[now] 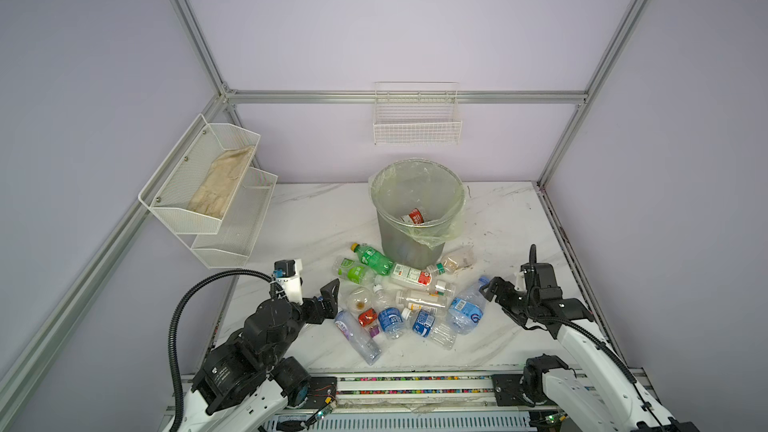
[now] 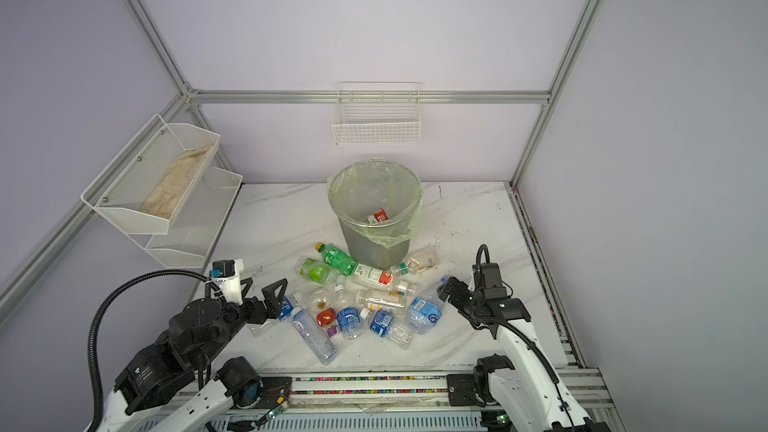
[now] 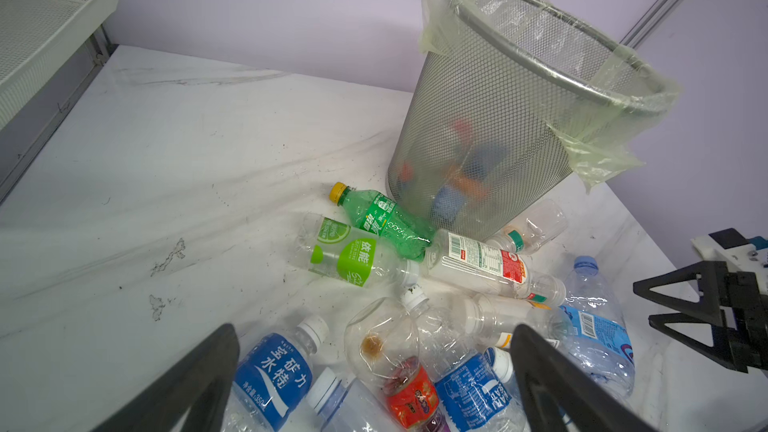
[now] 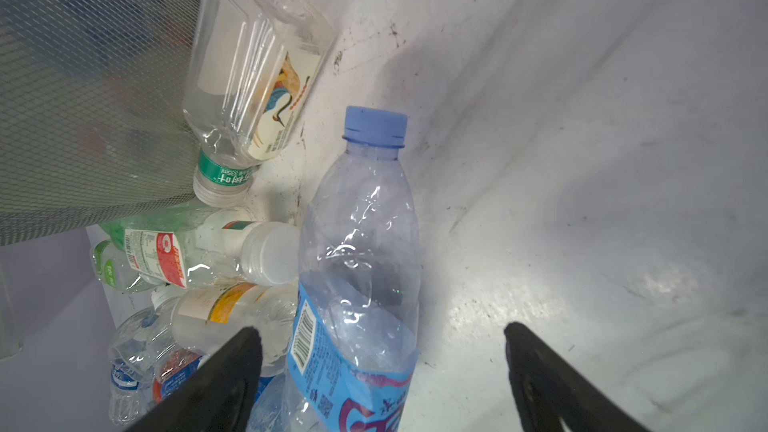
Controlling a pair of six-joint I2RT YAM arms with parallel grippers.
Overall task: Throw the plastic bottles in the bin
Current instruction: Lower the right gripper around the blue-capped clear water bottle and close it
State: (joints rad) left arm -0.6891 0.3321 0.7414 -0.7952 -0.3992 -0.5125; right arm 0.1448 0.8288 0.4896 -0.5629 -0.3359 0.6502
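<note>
Right end effector (image 4: pixel 382 330) jaws wide, straddling blue-label bottle (image 4: pixel 357 263), no contact visible. Left end effector (image 3: pixel 374 330) wide too, empty, at pile's left edge. Plastic bottles (image 1: pixel 409 276) heaped lower ctr of both top views, against bin (image 1: pixel 395 243) foot; some inside already. Prob empties: light, thin-walled, crushable, slick; grab mid-body on label, not neck. Bench (image 1: pixel 307 218) scuffed marble-look; lilac walls, wire basket (image 1: pixel 417 126) upper ctr.

plastic bottles (image 1: pixel 409 301) lie heaped on their sides before the upright mesh bin (image 1: pixel 415 218), whose green liner holds a red-labelled bottle (image 1: pixel 414 216).
</note>
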